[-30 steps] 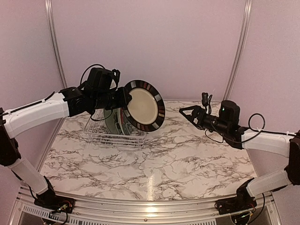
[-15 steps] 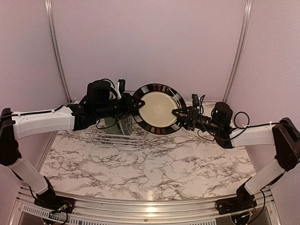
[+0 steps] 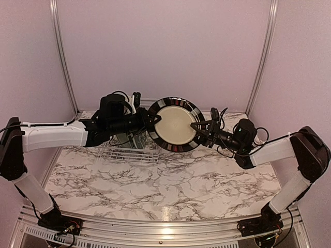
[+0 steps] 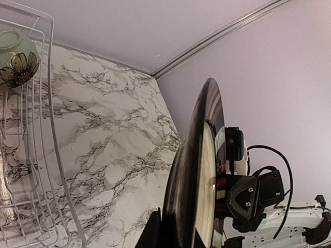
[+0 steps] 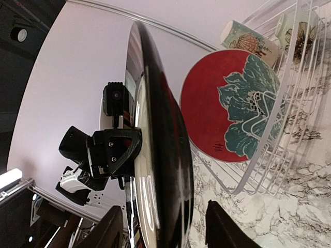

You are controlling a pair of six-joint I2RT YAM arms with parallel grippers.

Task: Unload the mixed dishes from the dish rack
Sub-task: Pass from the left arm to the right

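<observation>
Cream plate (image 3: 176, 124) w/ dark rim: cream centre, glossy black rim broken by grey and reddish stripes. It is held upright in the air, face toward the top cam, just right of the dish rack (image 3: 126, 151) and above the marble-look surface (image 3: 170, 186), touching neither. Left gripper (image 3: 149, 119): jaws clamped on the plate's left edge; in the left wrist view the rim runs edge-on up out of the jaws. Right gripper (image 3: 199, 128): at the opposite (right) edge, jaws apart and straddling the rim. The right wrist view shows the rim between the two fingers (image 5: 223, 225) w/ a gap on one side, so no firm grip seen there. Rack: white wire, low grid sides, sits at rear left of the surface. Inside it, per right wrist view: floral plate (image 5: 227, 103) standing on edge, showing a red round face w/ a teal flower; cream floral mug (image 5: 245, 36) tilted at the far end. Pale green bowl (image 4: 15, 54) w/ a dark line-drawn flower shows at the rack's end in the left wrist view. Writing: small dark print under the teal flower, too small to read.
</observation>
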